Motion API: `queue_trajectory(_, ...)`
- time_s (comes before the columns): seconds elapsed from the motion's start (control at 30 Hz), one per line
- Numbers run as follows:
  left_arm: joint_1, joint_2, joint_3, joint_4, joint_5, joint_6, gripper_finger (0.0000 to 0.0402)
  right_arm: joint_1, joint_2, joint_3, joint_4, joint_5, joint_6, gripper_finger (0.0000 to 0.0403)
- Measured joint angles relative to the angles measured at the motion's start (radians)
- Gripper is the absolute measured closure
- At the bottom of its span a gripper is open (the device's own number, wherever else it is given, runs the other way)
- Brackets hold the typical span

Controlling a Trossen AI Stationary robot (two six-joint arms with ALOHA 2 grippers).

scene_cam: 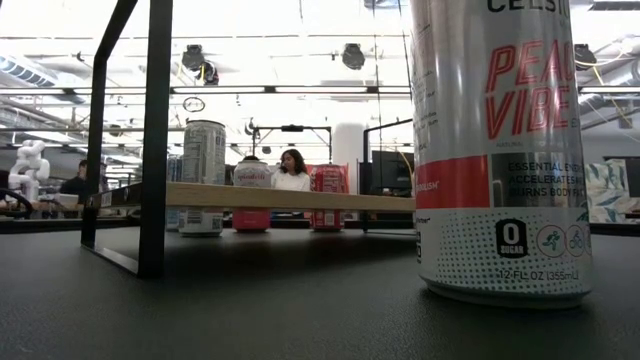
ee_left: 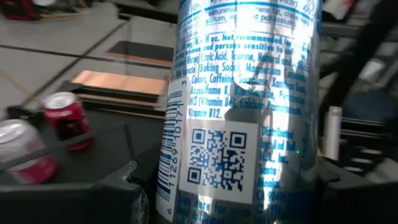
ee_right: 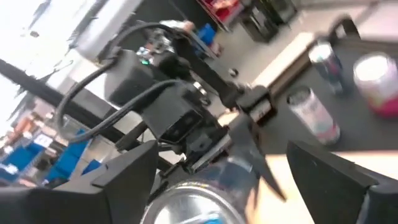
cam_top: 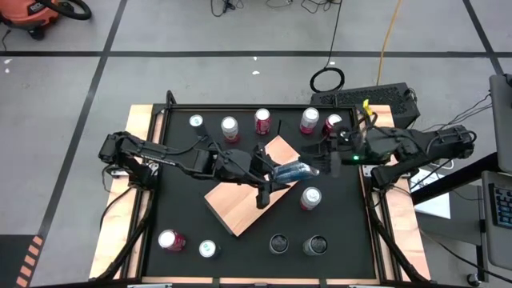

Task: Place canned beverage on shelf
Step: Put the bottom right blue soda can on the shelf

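Two dark arms meet over the middle of the black bench (cam_top: 180,216), where the shelf (cam_top: 240,204), a light-brown wooden board, sits turned at an angle; the left claw (cam_top: 276,178) is clamped on a silver-and-blue can (cam_top: 294,170), which lies on its side above the board's right-hand corner; the left wrist view is filled by that can's printed side (ee_left: 245,106), its dark fingers (ee_left: 68,199) at either flank; the right claw (cam_top: 318,162) sits at the can's far end with its fingers (ee_right: 339,180) spread well apart either side of the can's top (ee_right: 193,208), gripping nothing; upright cans stand along the far edge of the bench, among them a red can (cam_top: 262,121), and more near the front; in the low view a white Celsius can (scene_cam: 500,150) looms close.
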Motion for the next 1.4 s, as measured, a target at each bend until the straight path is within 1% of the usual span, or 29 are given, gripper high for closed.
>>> queue_trajectory(0.2,0.001,-0.013,0.0,0.088,0.017,-0.019,0.0182,0.0,-0.044,0.0,0.076,-0.003,-0.231,0.0069)
queue_trajectory(0.4,0.006,-0.013,0.0,0.149,0.016,-0.08,0.0182,0.0,-0.102,0.0,0.118,-0.006,-0.401,0.0069)
queue_trajectory(0.57,0.006,-0.013,0.0,0.171,-0.009,-0.162,0.0182,0.0,-0.159,0.0,0.114,-0.088,-0.438,0.0069)
queue_trajectory(0.7,0.002,-0.013,0.0,0.244,-0.019,-0.22,0.0182,0.0,-0.188,0.0,0.115,-0.134,-0.503,0.0069)
queue_trajectory(0.83,-0.002,-0.013,0.0,0.27,-0.068,-0.221,0.0182,-0.001,-0.195,0.0,0.116,-0.125,-0.534,0.0069)
queue_trajectory(0.93,-0.002,-0.013,0.0,0.269,-0.077,-0.221,0.0177,-0.001,-0.189,0.0,0.117,-0.109,-0.557,0.0064)
queue_trajectory(1.17,-0.014,-0.006,0.001,0.398,-0.079,-0.221,0.0171,-0.001,-0.172,-0.002,0.118,-0.136,-0.567,0.0026)
queue_trajectory(1.27,-0.022,-0.003,0.001,0.419,-0.081,-0.221,0.017,-0.001,-0.162,-0.002,0.139,-0.158,-0.542,0.0013)
queue_trajectory(1.4,-0.03,-0.002,0.001,0.418,-0.109,-0.221,0.0169,-0.001,-0.132,-0.002,0.215,-0.161,-0.532,0.001)
